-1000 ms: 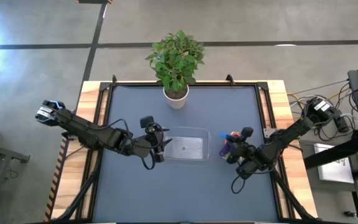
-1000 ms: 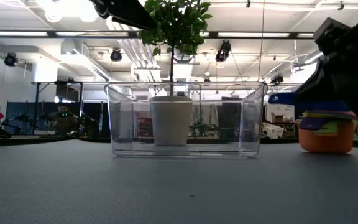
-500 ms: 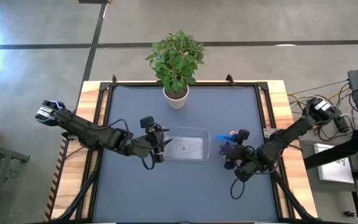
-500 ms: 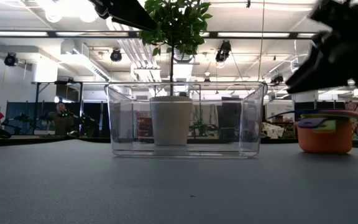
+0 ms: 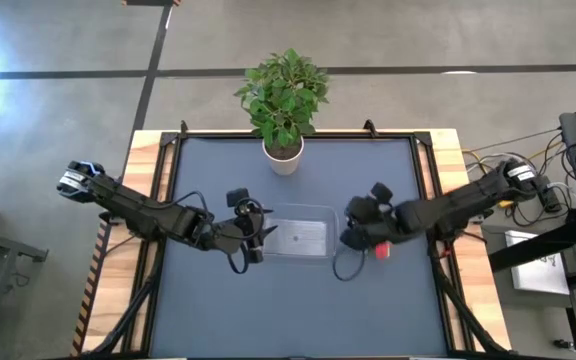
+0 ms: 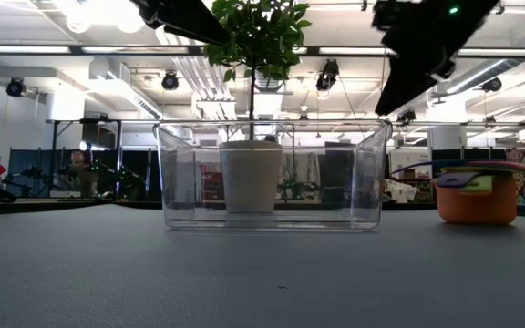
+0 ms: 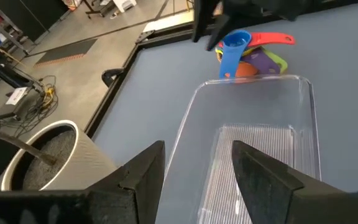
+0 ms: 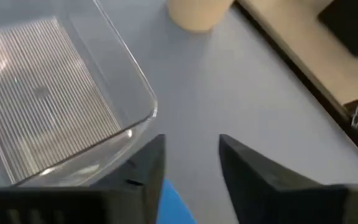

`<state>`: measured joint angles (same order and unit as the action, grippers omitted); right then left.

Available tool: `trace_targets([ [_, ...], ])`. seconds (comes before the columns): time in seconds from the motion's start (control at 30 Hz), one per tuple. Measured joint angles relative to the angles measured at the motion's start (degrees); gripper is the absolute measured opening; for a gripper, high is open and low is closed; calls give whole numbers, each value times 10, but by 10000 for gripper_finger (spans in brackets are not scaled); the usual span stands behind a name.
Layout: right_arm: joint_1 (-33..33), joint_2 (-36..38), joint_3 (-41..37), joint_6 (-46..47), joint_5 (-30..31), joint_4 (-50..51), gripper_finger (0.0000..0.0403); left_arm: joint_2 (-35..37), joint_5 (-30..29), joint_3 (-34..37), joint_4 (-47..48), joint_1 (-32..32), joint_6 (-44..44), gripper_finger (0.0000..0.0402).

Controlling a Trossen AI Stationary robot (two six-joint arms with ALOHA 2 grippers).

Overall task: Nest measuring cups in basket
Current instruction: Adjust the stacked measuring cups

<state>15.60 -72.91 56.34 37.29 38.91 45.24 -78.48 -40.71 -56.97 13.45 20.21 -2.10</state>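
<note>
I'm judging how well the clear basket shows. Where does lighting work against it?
High view: the basket is a faint pale sheen on the dark mat. Low view: ceiling lights behind, and the plant pot shows through its walls. Left wrist view: its ribbed floor catches light.

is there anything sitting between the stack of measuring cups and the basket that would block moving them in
Nothing visible. The stack of measuring cups sits on bare table just beyond one short end of the basket, which holds nothing. The right gripper hovers over that gap, fingers open.
</note>
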Motion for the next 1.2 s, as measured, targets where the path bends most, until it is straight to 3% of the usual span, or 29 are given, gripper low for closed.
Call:
trace_targets([
  [0.13, -59, -7, 28, -59, -77, 21, 40, 0, 13, 1, 4, 0, -4, 170],
  [0.2, -79, -11, 42, -80, -100, 34, 18, 0, 13, 1, 6, 0, -5, 170],
  [0.53, -139, -64, 62, -132, -224, 73, 8, 0, 27, 1, 9, 0, -6, 170],
  [1.2, -141, -93, 60, -190, -317, 102, 8, 0, 28, 2, 21, 0, -10, 170],
])
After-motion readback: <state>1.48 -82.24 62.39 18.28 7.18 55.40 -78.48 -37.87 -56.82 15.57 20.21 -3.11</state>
